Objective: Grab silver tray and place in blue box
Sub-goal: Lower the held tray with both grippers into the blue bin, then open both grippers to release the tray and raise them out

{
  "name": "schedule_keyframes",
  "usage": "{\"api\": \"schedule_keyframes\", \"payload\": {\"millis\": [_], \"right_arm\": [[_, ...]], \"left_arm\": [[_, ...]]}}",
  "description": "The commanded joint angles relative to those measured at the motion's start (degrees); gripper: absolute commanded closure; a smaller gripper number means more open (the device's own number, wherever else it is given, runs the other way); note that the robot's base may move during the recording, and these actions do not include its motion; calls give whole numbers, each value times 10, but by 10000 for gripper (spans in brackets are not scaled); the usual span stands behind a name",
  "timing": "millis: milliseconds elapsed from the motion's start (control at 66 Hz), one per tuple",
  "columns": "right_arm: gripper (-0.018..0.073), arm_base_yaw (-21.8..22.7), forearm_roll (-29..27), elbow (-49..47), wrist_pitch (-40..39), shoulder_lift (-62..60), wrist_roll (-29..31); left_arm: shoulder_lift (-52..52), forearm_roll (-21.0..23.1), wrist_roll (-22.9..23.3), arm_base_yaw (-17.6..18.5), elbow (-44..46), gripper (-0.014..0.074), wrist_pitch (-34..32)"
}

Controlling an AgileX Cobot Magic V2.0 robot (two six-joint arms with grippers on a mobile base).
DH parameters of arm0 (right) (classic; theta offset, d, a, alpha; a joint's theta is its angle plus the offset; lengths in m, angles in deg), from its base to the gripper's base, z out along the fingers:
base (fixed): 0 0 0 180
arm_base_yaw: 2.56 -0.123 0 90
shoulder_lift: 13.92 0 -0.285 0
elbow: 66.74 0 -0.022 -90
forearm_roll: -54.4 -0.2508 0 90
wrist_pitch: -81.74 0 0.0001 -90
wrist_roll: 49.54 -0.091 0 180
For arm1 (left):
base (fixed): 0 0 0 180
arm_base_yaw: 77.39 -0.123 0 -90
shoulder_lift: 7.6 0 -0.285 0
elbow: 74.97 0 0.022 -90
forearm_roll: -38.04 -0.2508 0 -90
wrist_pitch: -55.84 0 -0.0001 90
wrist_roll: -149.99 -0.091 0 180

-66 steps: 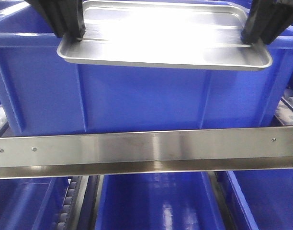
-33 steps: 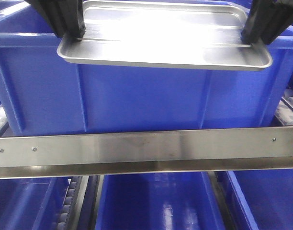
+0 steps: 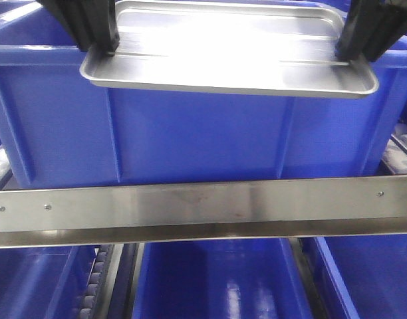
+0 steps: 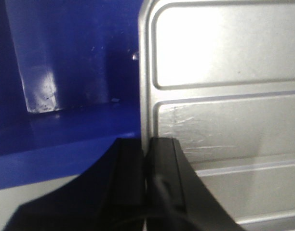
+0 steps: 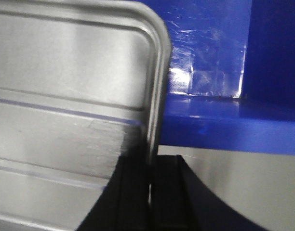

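One silver tray (image 3: 230, 56), two hands on it: left hand (image 3: 104, 48) clamped on its left short rim, right hand (image 3: 353, 52) clamped on the right rim, each with the rim pinched between both fingers. Tray hangs roughly level over the open top of the single big blue box (image 3: 190, 133), near long edge overlapping the front rim. Below: one steel rail (image 3: 203, 206), three lower blue bins (image 3: 217, 282).

My left gripper (image 3: 102, 46) and right gripper (image 3: 353, 53) clamp opposite short ends of the silver tray (image 3: 230, 56), held about level over the blue box (image 3: 190, 139). In the foreground, a steel rail (image 3: 203, 203) runs across, above lower blue bins (image 3: 217, 282).
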Motion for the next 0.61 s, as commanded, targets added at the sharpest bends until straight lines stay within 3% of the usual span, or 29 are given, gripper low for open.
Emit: {"api": "schedule_keyframes", "payload": {"millis": [0,167,333,500,591], "right_arm": [[501,4,18,-23,-25,-21,7],[501,4,18,-46,-17,-32,7],[501,4,18,-126,-3,-36,14],[501,4,18,-204,-7,-19,33],[501,5,21,-255,-8,14,33]], "left_arm": [[23,-25,-7,2,14,701,-16],[23,-25,-17,2,43,701,-5],[23,-31,-43,2,104,701,-9],[20,-83,-43,-2,147,701,-59],[9,-90,-43,-15,158,701,-93]]}}
